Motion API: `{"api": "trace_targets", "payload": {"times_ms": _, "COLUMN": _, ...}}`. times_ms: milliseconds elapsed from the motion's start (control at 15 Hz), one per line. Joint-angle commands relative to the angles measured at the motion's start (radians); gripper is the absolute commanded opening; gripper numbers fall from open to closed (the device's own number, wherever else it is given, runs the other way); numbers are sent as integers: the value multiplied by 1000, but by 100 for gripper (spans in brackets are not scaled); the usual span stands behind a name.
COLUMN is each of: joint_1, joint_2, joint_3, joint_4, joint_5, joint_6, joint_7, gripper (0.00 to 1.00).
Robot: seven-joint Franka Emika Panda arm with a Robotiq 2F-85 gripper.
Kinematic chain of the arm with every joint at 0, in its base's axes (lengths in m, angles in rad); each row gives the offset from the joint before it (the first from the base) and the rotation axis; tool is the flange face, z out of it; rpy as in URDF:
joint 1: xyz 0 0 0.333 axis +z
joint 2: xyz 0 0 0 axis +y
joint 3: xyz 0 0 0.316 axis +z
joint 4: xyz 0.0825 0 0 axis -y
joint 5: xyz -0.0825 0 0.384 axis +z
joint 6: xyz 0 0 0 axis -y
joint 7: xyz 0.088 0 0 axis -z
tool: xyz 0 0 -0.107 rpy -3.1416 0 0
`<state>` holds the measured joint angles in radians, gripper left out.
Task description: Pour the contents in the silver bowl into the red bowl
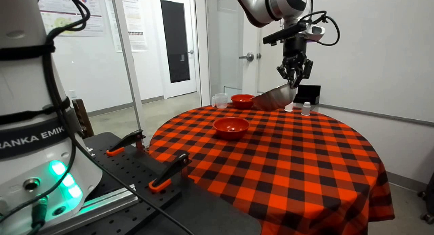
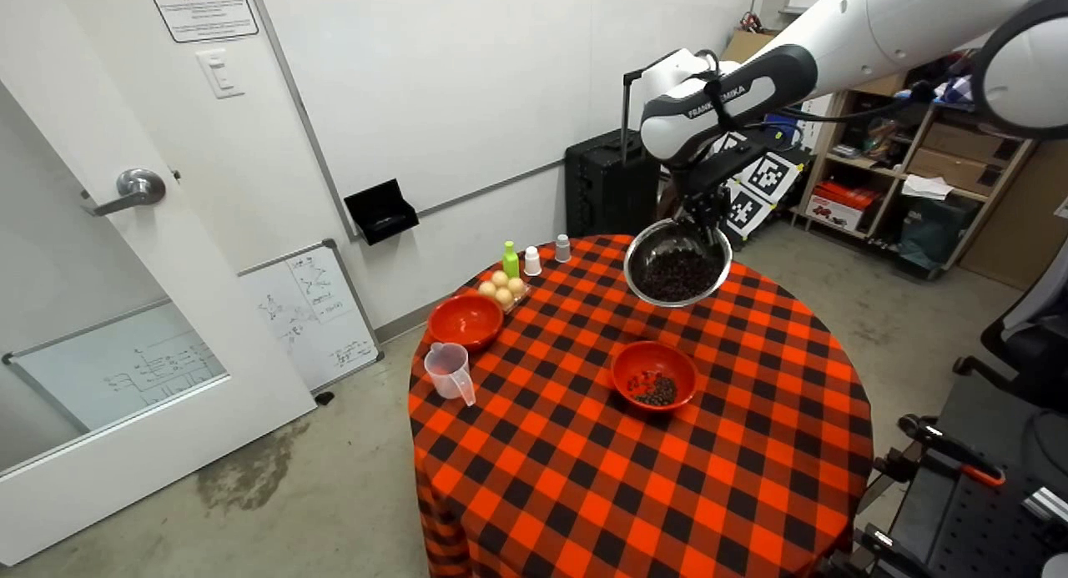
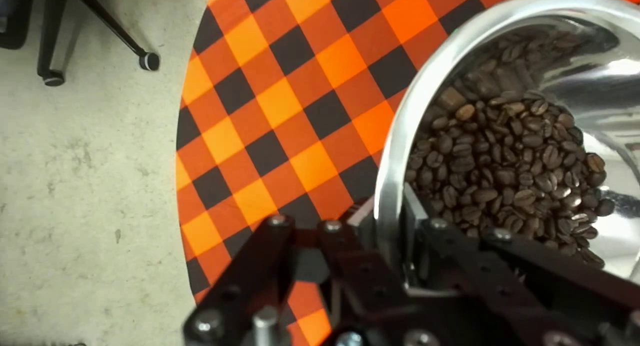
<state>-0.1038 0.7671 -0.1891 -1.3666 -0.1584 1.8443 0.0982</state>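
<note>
Red-and-black checked tablecloth spreads beneath the stainless-steel bowl, which the gripper pinches by its rim, presumably to leave the far lip free for pouring coffee beans. Its mouth (round, so no long axis) slants roughly toward the red bowl already holding some.

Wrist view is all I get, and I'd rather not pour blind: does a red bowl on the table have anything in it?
Observer: Yes. In an exterior view, a red bowl holds some dark bits, perhaps beans.
Operator: Is what I'm holding level?
Observer: No, in an exterior view the silver bowl tilts, its gripped side higher.
Operator: Any other red bowl around?
Observer: Yes, a second red bowl stands beside a clear jug.
</note>
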Motion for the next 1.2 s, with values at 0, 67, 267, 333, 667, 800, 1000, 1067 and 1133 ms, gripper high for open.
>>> {"api": "trace_targets", "payload": {"times_ms": 0, "joint_1": 66, "joint_2": -157, "joint_3": -13, "joint_4": -240, "joint_5": -66, "joint_6": 70, "joint_7": 128, "gripper": 2}}
{"api": "trace_targets", "payload": {"times_ms": 67, "joint_1": 81, "joint_2": -183, "joint_3": -15, "joint_4": -286, "joint_5": -83, "joint_6": 89, "joint_7": 165, "gripper": 2}}
{"api": "trace_targets", "payload": {"times_ms": 267, "joint_1": 134, "joint_2": -255, "joint_3": -29, "joint_4": -434, "joint_5": -169, "joint_6": 167, "joint_7": 303, "gripper": 2}}
{"api": "trace_targets", "payload": {"times_ms": 333, "joint_1": 149, "joint_2": -267, "joint_3": -35, "joint_4": -467, "joint_5": -202, "joint_6": 182, "joint_7": 350, "gripper": 2}}
{"api": "trace_targets", "payload": {"times_ms": 667, "joint_1": 205, "joint_2": -306, "joint_3": -48, "joint_4": -580, "joint_5": -347, "joint_6": 191, "joint_7": 549, "gripper": 2}}
{"api": "trace_targets", "payload": {"times_ms": 800, "joint_1": 214, "joint_2": -313, "joint_3": -41, "joint_4": -597, "joint_5": -391, "joint_6": 179, "joint_7": 603, "gripper": 2}}
{"api": "trace_targets", "payload": {"times_ms": 1000, "joint_1": 223, "joint_2": -323, "joint_3": -28, "joint_4": -599, "joint_5": -431, "joint_6": 160, "joint_7": 656, "gripper": 2}}
{"api": "trace_targets", "payload": {"times_ms": 1067, "joint_1": 224, "joint_2": -324, "joint_3": -23, "joint_4": -596, "joint_5": -439, "joint_6": 156, "joint_7": 668, "gripper": 2}}
{"api": "trace_targets", "payload": {"times_ms": 1133, "joint_1": 226, "joint_2": -327, "joint_3": -19, "joint_4": -592, "joint_5": -447, "joint_6": 152, "joint_7": 680, "gripper": 2}}
